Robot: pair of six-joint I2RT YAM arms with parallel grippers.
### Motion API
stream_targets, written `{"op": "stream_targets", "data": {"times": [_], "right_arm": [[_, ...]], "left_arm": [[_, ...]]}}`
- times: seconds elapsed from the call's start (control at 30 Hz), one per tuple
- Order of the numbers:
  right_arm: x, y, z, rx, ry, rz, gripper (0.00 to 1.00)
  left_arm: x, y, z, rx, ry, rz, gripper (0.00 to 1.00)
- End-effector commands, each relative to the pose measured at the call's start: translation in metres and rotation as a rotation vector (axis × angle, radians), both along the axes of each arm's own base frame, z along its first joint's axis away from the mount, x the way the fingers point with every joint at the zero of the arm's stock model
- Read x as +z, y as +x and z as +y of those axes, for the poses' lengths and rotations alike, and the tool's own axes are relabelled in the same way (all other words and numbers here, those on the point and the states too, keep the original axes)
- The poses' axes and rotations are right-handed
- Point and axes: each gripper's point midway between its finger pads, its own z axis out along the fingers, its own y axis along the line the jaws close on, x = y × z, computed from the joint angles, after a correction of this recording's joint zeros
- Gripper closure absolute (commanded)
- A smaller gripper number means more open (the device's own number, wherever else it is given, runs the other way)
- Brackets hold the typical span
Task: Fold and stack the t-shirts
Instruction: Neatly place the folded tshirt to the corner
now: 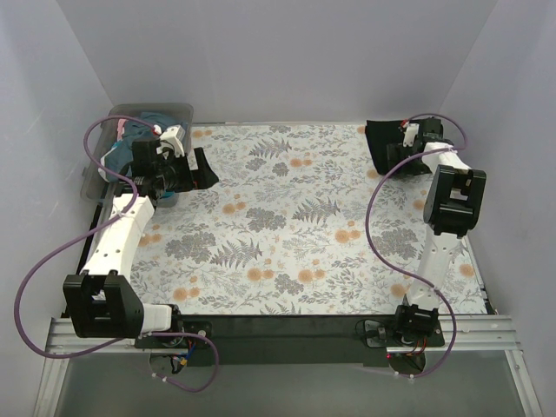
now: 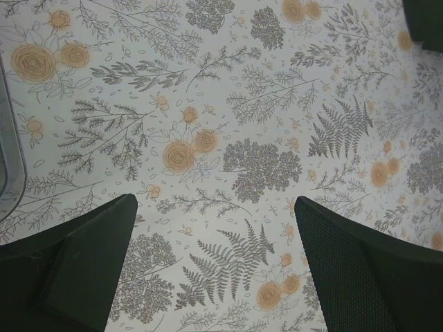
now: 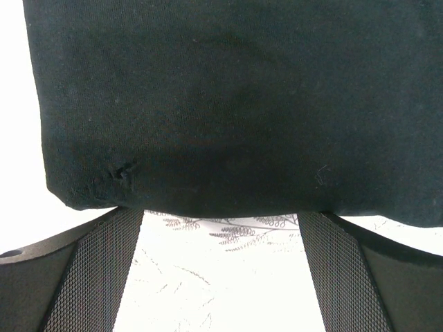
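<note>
Holding: nothing. Your left gripper hangs spread wide over the floral-printed table covering, and your right gripper is equally wide.
Black shirt: the solid black cloth t-shirt lies folded flat at the far right corner, its edge just ahead of the right jaws, unclamped.
Other shirts: teal and blue cloth t-shirts sit bunched in the clear plastic bin at the far left corner, just beside your left gripper.
Likely step: fetching the next shirt from the bin.
Doing it well: come down over the bin wall, pinch one layer near a collar or shoulder, and lift clear before carrying it to the middle.
Risk: snagging two shirts together, or tipping the bin.
</note>
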Motion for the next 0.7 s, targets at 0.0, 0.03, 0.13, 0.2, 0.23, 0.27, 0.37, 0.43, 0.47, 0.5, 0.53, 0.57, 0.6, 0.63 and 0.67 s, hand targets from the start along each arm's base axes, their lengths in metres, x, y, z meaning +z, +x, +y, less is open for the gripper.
{"op": "stream_targets", "data": {"times": [0.0, 0.03, 0.13, 0.2, 0.23, 0.27, 0.37, 0.43, 0.47, 0.5, 0.53, 0.57, 0.6, 0.63, 0.67], "right_arm": [[-0.045, -0.023, 0.014, -0.012, 0.083, 0.144, 0.02], [-0.044, -0.022, 0.014, -0.022, 0.090, 0.145, 0.02], [-0.044, -0.019, 0.018, -0.031, 0.101, 0.144, 0.02], [-0.046, -0.019, 0.022, -0.030, 0.094, 0.151, 0.01], [-0.046, -0.019, 0.023, -0.028, 0.088, 0.151, 0.02], [-0.046, -0.019, 0.025, -0.026, 0.084, 0.152, 0.02], [-0.047, -0.017, 0.023, -0.052, 0.083, 0.152, 0.02], [-0.044, -0.014, 0.024, -0.059, 0.085, 0.146, 0.02], [-0.045, -0.014, 0.024, -0.055, 0.089, 0.145, 0.02], [-0.044, -0.014, 0.025, -0.052, 0.088, 0.143, 0.02], [-0.044, -0.014, 0.025, -0.045, 0.088, 0.144, 0.02], [-0.042, -0.014, 0.026, -0.043, 0.088, 0.140, 0.02], [-0.039, -0.013, 0.027, -0.035, 0.092, 0.133, 0.02], [-0.027, -0.012, 0.027, -0.027, 0.090, 0.112, 0.02], [-0.020, -0.011, 0.028, -0.020, 0.092, 0.100, 0.02]], "left_arm": [[0.007, 0.002, -0.001, -0.006, 0.005, -0.024, 0.02], [0.007, 0.002, -0.001, -0.006, 0.005, -0.023, 0.02], [0.004, 0.002, -0.001, -0.006, 0.000, -0.013, 0.02], [0.003, 0.002, -0.002, -0.009, -0.004, -0.008, 0.02], [0.003, 0.002, -0.002, -0.009, -0.004, -0.008, 0.02], [0.003, 0.002, -0.002, -0.010, -0.005, -0.009, 0.02], [0.003, 0.003, -0.001, -0.007, -0.001, -0.010, 0.02], [0.003, 0.003, -0.002, -0.009, -0.004, -0.008, 0.02], [0.004, 0.003, -0.002, -0.010, -0.005, -0.009, 0.02], [0.004, 0.004, -0.002, -0.010, -0.005, -0.011, 0.02], [0.004, 0.004, -0.003, -0.010, -0.007, -0.009, 0.02], [0.005, 0.004, -0.003, -0.011, -0.009, -0.011, 0.02], [0.006, 0.005, -0.003, -0.010, -0.008, -0.011, 0.02], [0.007, 0.005, -0.003, -0.012, -0.008, -0.013, 0.02], [0.012, 0.006, -0.003, -0.014, -0.005, -0.021, 0.02]]}}
